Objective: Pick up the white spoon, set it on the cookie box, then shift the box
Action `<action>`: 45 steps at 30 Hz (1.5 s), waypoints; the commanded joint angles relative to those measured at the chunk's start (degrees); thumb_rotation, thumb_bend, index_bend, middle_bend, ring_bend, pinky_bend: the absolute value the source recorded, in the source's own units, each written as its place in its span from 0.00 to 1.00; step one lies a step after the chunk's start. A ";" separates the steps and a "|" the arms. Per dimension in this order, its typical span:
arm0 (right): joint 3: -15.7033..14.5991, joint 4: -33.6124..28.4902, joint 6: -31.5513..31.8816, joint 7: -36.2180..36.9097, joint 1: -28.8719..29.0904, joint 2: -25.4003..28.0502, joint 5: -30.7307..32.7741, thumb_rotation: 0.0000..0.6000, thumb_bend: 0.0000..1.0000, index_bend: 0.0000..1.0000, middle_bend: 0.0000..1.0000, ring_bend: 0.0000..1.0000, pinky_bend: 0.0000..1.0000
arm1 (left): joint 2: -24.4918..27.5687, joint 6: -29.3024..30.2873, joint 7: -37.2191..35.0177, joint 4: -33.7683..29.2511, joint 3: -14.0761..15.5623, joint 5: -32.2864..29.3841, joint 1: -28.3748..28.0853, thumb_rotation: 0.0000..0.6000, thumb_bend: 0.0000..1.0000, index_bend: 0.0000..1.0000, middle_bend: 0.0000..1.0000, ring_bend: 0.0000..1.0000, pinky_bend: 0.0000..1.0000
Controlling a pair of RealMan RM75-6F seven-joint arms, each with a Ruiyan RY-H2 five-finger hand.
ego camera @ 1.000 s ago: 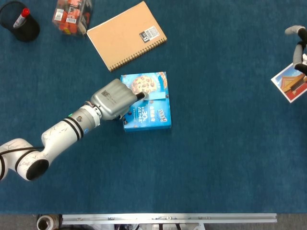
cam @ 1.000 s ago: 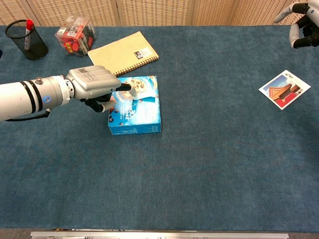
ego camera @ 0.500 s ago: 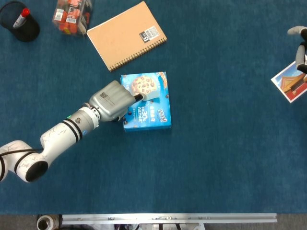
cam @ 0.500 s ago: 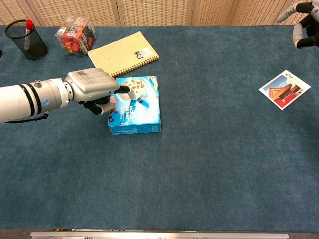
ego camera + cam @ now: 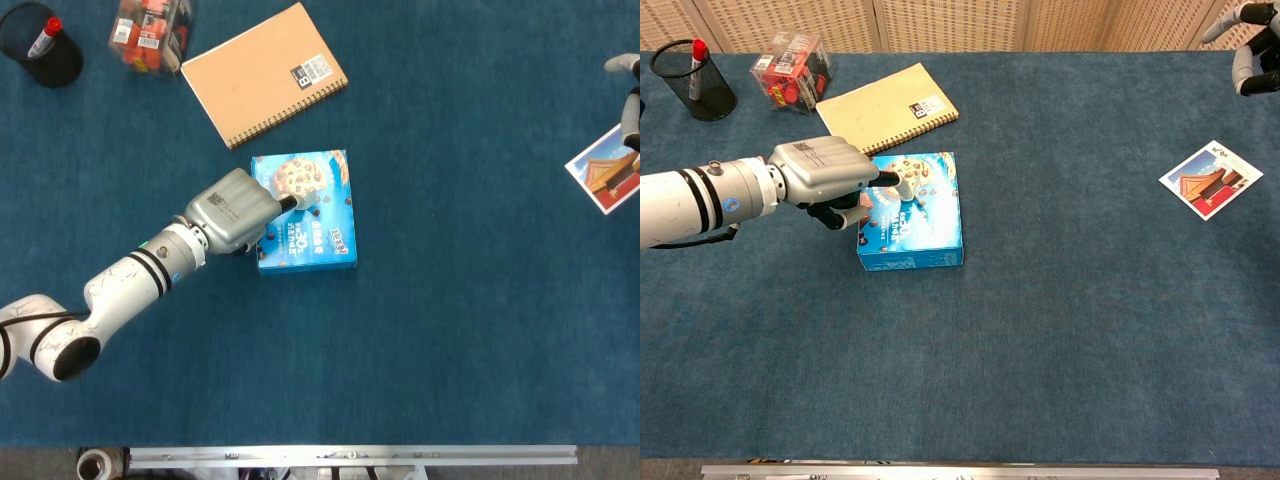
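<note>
Left hand [image 5: 235,210] set on the blue cardboard cookie box [image 5: 315,228], its fingers reaching over the lid.

The white spoon cannot be made out, nor whether anything is held. A tan spiral notebook [image 5: 265,70] lies at the box's 11 o'clock, apart. At 3 o'clock, well apart, a picture card [image 5: 1211,179] lies below the empty, loosely curled right hand [image 5: 1255,60].

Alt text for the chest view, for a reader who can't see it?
The left hand reaches over the blue cookie box, fingers over its lid. Behind lie a tan notebook, a pen cup and a snack container; the right hand hovers above a postcard.
</note>
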 commanded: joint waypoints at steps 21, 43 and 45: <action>0.12 0.06 -0.05 1.00 -0.47 -0.25 -0.62 1.00 0.69 0.30 0.78 0.90 1.00 | 0.75 1.20 0.55 -0.85 1.28 -0.68 0.52 1.00 0.80 0.18 1.00 1.00 1.00; 0.33 0.04 -0.05 2.20 -1.21 0.42 -0.95 1.00 0.69 0.30 0.78 0.91 1.00 | 0.67 1.56 1.88 -1.73 1.46 -1.78 0.21 1.00 0.80 0.18 1.00 1.00 1.00; 0.34 0.05 -0.02 2.22 -1.23 0.39 -1.01 1.00 0.69 0.30 0.78 0.91 1.00 | 0.59 1.59 1.97 -1.79 1.44 -1.86 0.16 1.00 0.80 0.18 1.00 1.00 1.00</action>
